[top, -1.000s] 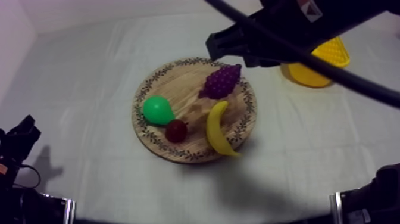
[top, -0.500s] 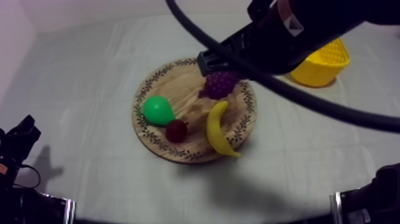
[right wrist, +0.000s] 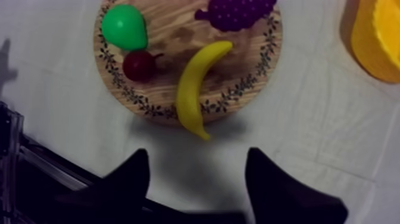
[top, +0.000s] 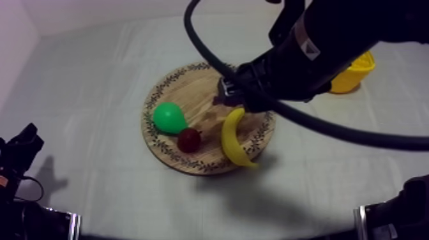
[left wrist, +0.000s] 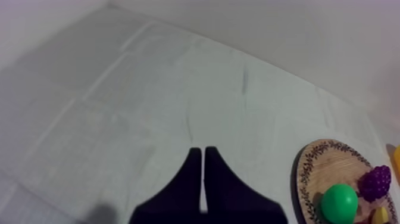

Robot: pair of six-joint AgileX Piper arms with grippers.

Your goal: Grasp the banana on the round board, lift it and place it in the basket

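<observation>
1. The surface [top: 96, 76]: we logged it under its grey-white cloth, unchanged.

2. The right arm [top: 332, 45]: the only item that had moved. A second before, we had it back beyond the far edge of the wooden board [top: 159, 96], on the side of the yellow basket [top: 359, 71]. It had since swung forward and down, and now covered the board's far right part.

3. The wooden board: in its place, carrying all four fruit.

4. The yellow basket: far right of the surface, apart from the board and partly behind the arm.

5. The right tool [right wrist: 197, 154]: fingers spread wide, nothing between them, poised short of the board's rim with the banana [top: 231, 137] just ahead.

6. The left tool [left wrist: 202, 152]: fingers pressed into a narrow wedge, holding nothing, over bare cloth well off from the board.

7. The banana: lay on the board's near right part, just beside the small red fruit [top: 189, 139], with one tip past the rim. It had not shifted, and nothing touched it.

8. The grapes [right wrist: 235, 12], the pear [top: 168, 118], the small red fruit: each unmoved.

Remark: we judged the approach under way and well aimed. The grasp was not yet made, and the whole carry to the basket was still to do.
</observation>
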